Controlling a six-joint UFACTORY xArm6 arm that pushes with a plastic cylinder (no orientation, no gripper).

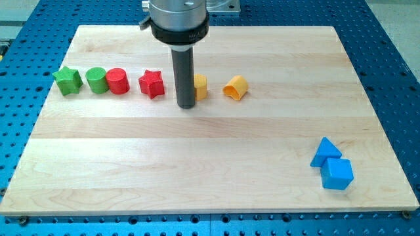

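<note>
A pale wooden board was pictured lying on a blue perforated table, with small coloured blocks set along its upper part.

The dark rod was seen held upright from the view's top, my tip set down touching a yellow block, partly hidden, just to its right; no jaws were fitted. A red star block was placed near on the left, then a red cylinder, a green cylinder and a green star. A second yellow block was seen further right; a blue triangular block and a blue cube were found touching, well apart at bottom right.
</note>
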